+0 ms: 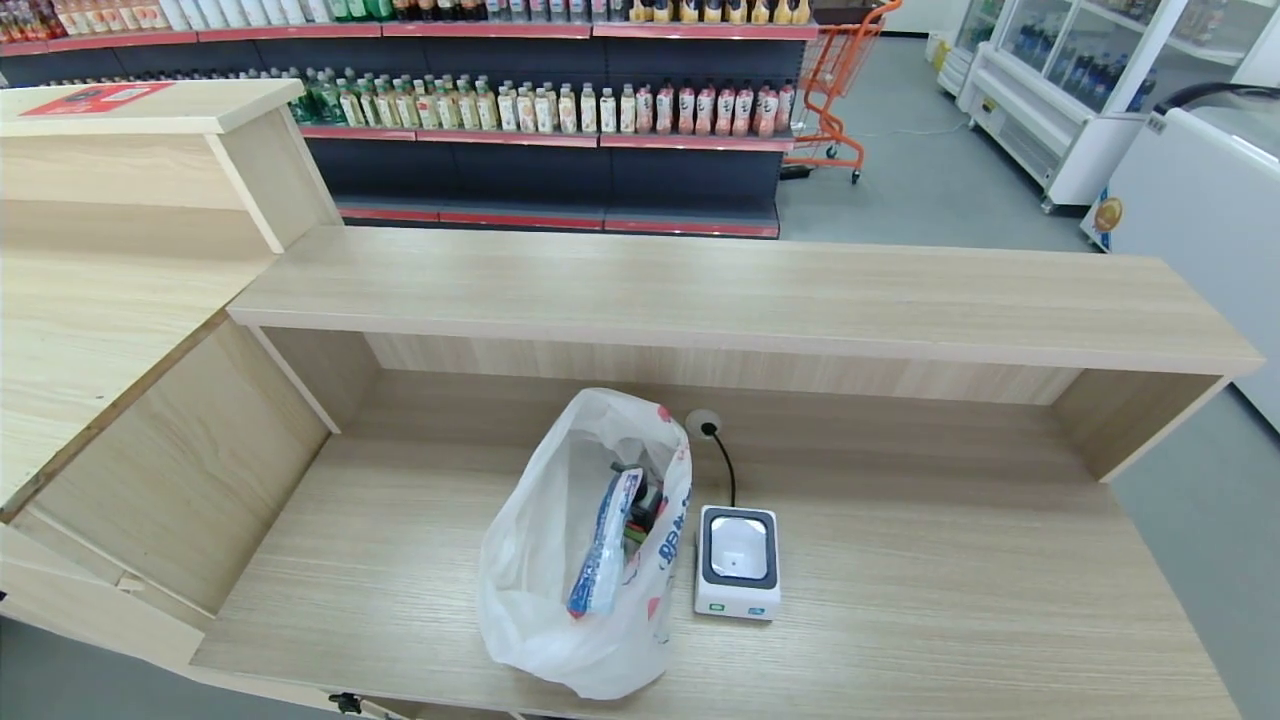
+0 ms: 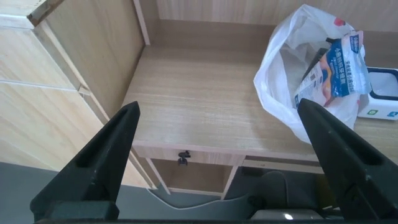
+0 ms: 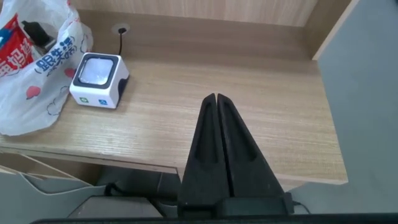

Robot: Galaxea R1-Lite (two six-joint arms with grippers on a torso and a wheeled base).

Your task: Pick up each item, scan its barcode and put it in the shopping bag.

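A white plastic shopping bag [image 1: 585,560] stands on the wooden counter [image 1: 900,600], holding a blue-and-white packet [image 1: 605,545] and darker items. The white barcode scanner [image 1: 738,560] sits just right of the bag, its cable running to a hole at the back. My left gripper [image 2: 217,124] is open and empty, held off the counter's front left edge, with the bag [image 2: 311,68] and packet [image 2: 339,65] beyond it. My right gripper [image 3: 216,99] is shut on nothing, over the counter's front right part, with the scanner [image 3: 98,79] and bag [image 3: 34,68] off to its side.
A raised wooden shelf [image 1: 740,290] runs along the back of the counter, with side walls at left and right. A taller wooden unit [image 1: 120,200] stands at left. Store shelves of bottles [image 1: 560,105] and an orange cart [image 1: 840,80] lie beyond.
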